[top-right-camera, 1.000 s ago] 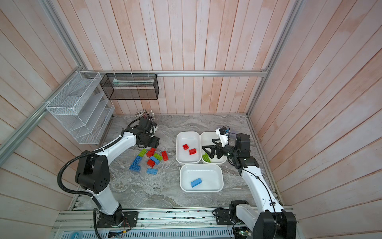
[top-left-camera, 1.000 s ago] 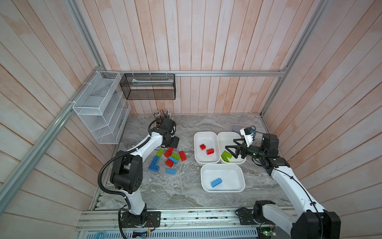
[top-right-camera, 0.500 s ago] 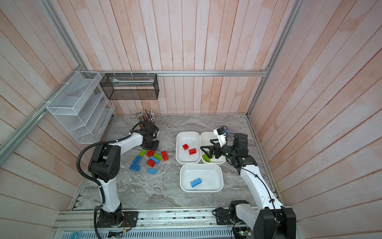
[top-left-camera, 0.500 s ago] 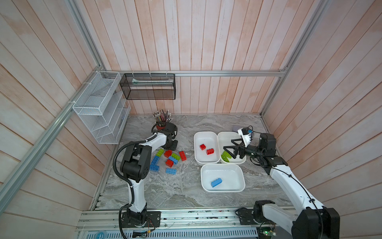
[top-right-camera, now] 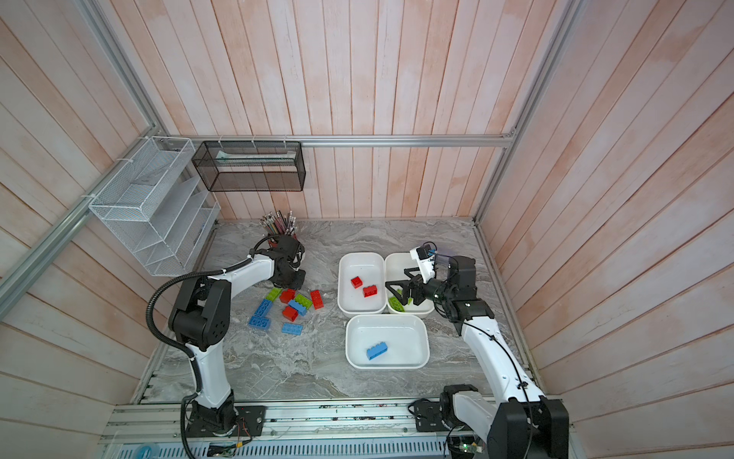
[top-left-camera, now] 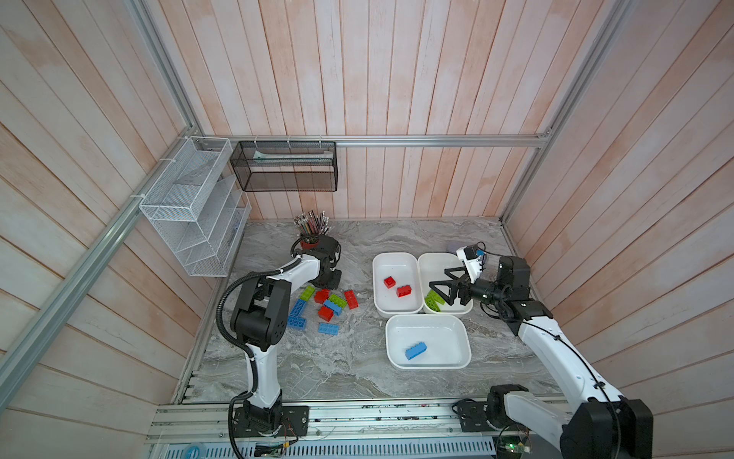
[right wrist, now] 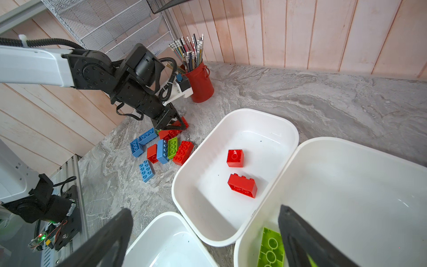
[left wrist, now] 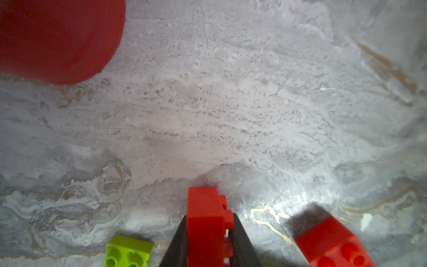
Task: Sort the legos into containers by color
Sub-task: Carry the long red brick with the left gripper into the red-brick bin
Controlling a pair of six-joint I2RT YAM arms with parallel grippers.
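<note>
Loose red, green and blue legos lie in a pile left of three white containers. My left gripper is at the pile's far edge, shut on a red brick pinched between its black fingers. A green brick and another red one lie beside it. One tub holds two red bricks, the far right tub holds green bricks, and the near tub holds a blue brick. My right gripper hangs open over the green tub, holding nothing.
A red pencil cup stands just behind the left gripper, close in the left wrist view. A white wire rack and a black mesh basket hang on the back left walls. Marble tabletop spreads in front.
The left gripper has closed on the red brick at the pile's far edge, and the left arm's elbow has swung in over the table. The right gripper has stayed open over the tubs.
</note>
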